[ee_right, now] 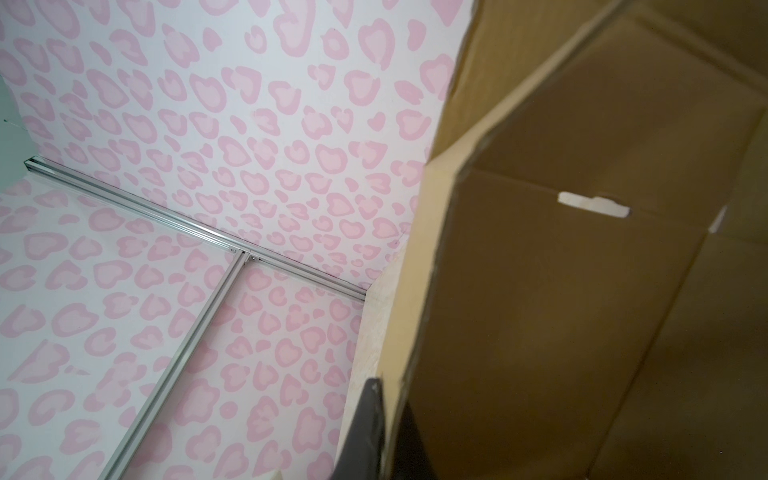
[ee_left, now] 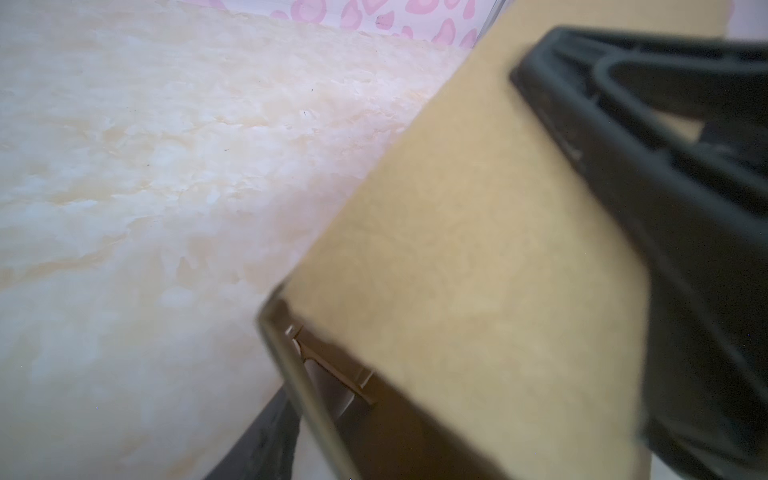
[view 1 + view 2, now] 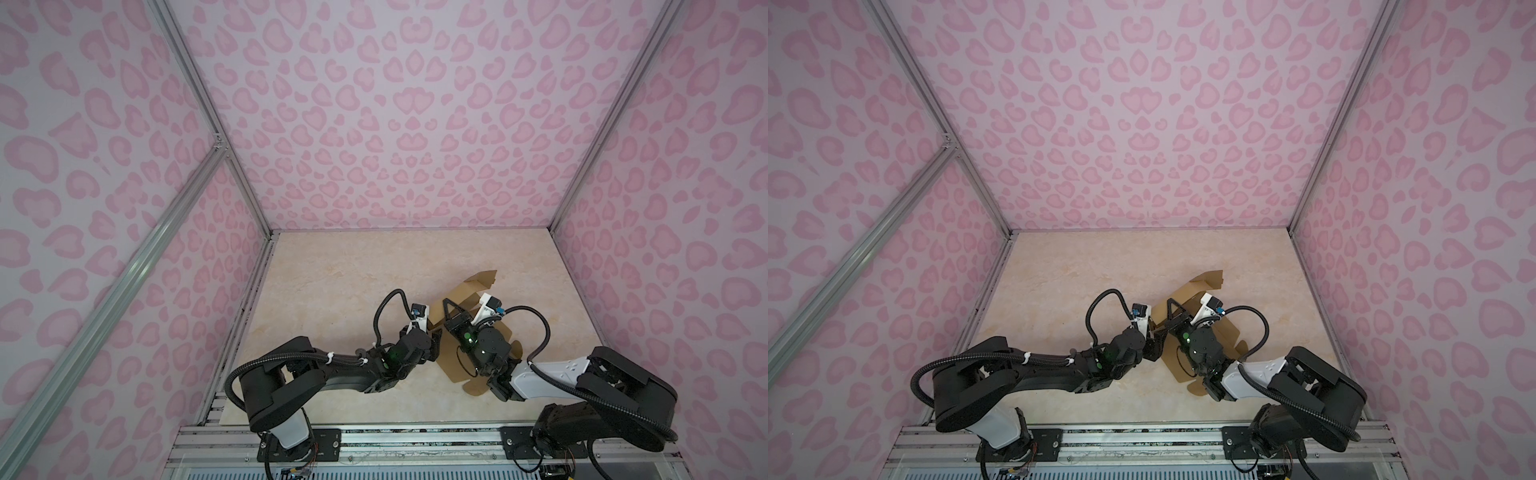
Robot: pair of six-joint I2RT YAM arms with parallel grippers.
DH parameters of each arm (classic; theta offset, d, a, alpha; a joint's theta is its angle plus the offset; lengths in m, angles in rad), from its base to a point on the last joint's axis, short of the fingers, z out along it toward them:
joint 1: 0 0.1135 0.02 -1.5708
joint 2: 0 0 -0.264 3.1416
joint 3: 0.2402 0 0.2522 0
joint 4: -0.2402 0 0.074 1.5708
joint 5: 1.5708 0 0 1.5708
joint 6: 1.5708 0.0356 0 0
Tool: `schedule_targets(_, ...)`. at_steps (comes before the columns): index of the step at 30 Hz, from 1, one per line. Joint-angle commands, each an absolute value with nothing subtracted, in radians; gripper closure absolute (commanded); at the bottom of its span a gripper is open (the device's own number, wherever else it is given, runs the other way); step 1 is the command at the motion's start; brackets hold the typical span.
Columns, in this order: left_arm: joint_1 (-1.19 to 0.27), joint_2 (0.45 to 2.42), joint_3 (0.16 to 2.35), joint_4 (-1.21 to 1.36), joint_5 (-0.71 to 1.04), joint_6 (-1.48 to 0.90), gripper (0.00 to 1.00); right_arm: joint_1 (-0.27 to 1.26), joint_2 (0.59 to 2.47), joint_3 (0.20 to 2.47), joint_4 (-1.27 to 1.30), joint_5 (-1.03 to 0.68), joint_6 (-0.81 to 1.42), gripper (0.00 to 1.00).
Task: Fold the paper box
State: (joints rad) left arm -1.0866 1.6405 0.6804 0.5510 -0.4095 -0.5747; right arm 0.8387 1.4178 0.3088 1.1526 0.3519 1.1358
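The paper box (image 3: pixel 482 279) (image 3: pixel 1206 281) is a plain brown cardboard piece, partly folded up, lying right of the table's middle and half hidden under my right arm. My right gripper (image 3: pixel 447 306) (image 3: pixel 1170 304) is shut on a raised wall of it. In the right wrist view a black finger (image 1: pixel 365 428) presses that wall's outer face, and the box's inside (image 1: pixel 561 291) shows a slit. My left gripper (image 3: pixel 435 336) (image 3: pixel 1154 332) stands open at the box's near left corner. One of its fingers (image 2: pixel 266 436) is against a thin flap edge (image 2: pixel 307 399) under the big panel (image 2: pixel 478 249).
The marble table top (image 3: pixel 332 291) is walled by pink patterned panels (image 3: pixel 395 124) at the back and on both sides, with aluminium posts at the corners. A metal rail (image 3: pixel 374 436) carrying both arm bases runs along the front edge.
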Motion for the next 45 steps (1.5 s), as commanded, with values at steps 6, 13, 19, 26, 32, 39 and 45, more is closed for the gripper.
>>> schedule_targets(6, -1.109, 1.626, 0.674, 0.602, -0.486, -0.607, 0.42, 0.852, 1.43, 0.291, 1.147, 0.4, 1.121, 0.91)
schedule_targets(13, -1.121, 1.626, 0.681, 0.596, -0.506, -0.618, 0.43, 0.885, 1.459, 0.285, 1.188, 0.429, 1.125, 0.9)
schedule_targets(19, -1.145, 1.638, 0.687, 0.592, -0.524, -0.617, 0.45, 0.899, 1.441, 0.288, 1.164, 0.459, 1.119, 0.89)
schedule_targets(26, -1.165, 1.664, 0.681, 0.596, -0.54, -0.621, 0.49, 0.908, 1.423, 0.287, 1.142, 0.479, 1.111, 0.89)
schedule_targets(32, -1.178, 1.679, 0.679, 0.604, -0.569, -0.618, 0.49, 0.909, 1.428, 0.281, 1.143, 0.482, 1.118, 0.89)
schedule_targets(39, -1.2, 1.699, 0.692, 0.602, -0.609, -0.615, 0.52, 0.917, 1.424, 0.287, 1.132, 0.495, 1.116, 0.89)
schedule_targets(45, -1.204, 1.709, 0.692, 0.608, -0.62, -0.63, 0.57, 0.923, 1.41, 0.287, 1.115, 0.507, 1.115, 0.89)
